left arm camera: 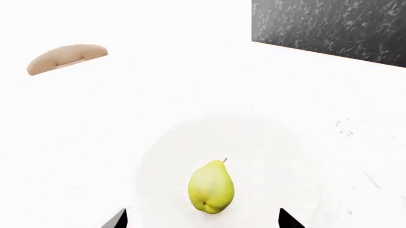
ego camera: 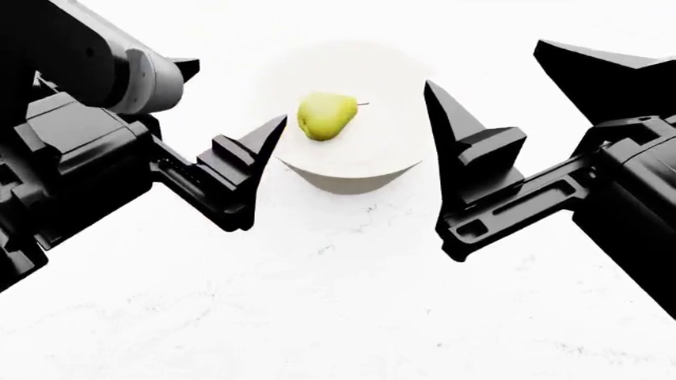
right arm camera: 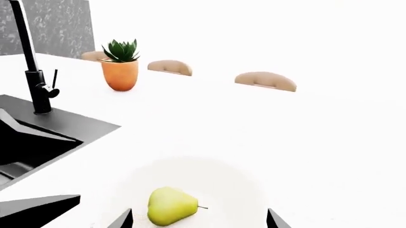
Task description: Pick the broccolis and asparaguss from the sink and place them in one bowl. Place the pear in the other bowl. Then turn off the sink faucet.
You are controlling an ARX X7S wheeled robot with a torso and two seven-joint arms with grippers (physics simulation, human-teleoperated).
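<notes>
The pear [ego camera: 325, 115] lies on its side inside the off-white bowl [ego camera: 349, 176], stem directed toward the right arm's side. The bowl stands on the white bench [ego camera: 338, 301], between the two arms.

The left end effector [ego camera: 264, 134] is spread wide and empty, fingertip level with the bowl's rim. The right end effector [ego camera: 435, 99] is likewise spread wide and empty, just beside the opposite rim.

The pear step appears complete. The faucet [right arm camera: 32, 66], seen only in the right wrist view, stands at the sink's [right arm camera: 63, 126] back rim, well apart from the bowl. Its lever [right arm camera: 54, 78] lies on the right arm's side, but the left arm appears nearer.
</notes>
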